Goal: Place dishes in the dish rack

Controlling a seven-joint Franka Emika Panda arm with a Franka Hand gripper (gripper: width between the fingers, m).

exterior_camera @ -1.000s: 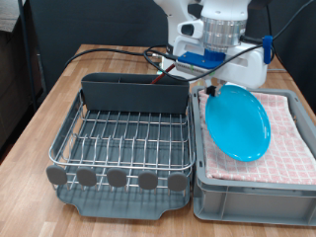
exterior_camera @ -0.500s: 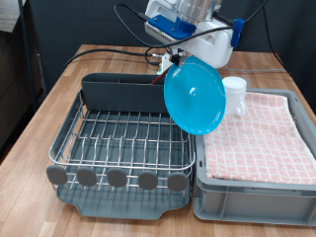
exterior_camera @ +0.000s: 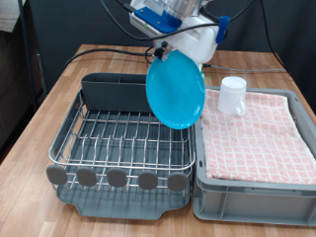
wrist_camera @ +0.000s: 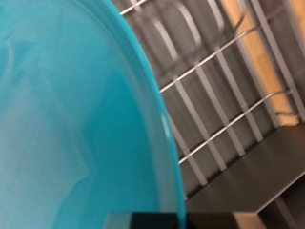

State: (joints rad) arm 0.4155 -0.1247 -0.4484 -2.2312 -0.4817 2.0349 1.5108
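The bright-blue plate [exterior_camera: 176,89] hangs on edge in the air, held at its top rim by my gripper [exterior_camera: 170,49], over the right side of the silver wire dish rack [exterior_camera: 123,143] in the exterior view. The fingers are mostly hidden by the plate and the hand. In the wrist view the plate [wrist_camera: 71,114] fills most of the picture, with the rack's wires [wrist_camera: 224,86] to the right of it. The white mug [exterior_camera: 232,96] stands on the checked cloth in the grey bin. A reddish-brown spoon tip [exterior_camera: 156,79] in the rack's grey cutlery holder [exterior_camera: 118,93] is hidden behind the plate.
The grey bin [exterior_camera: 252,188] with the pink checked cloth [exterior_camera: 259,133] stands to the exterior view's right of the rack. Black cables [exterior_camera: 104,49] run across the wooden table [exterior_camera: 39,118] behind the rack.
The plate has been lifted off the checked cloth and carried to the exterior view's left, from above the bin to above the rack's right side. The mug has come into view.
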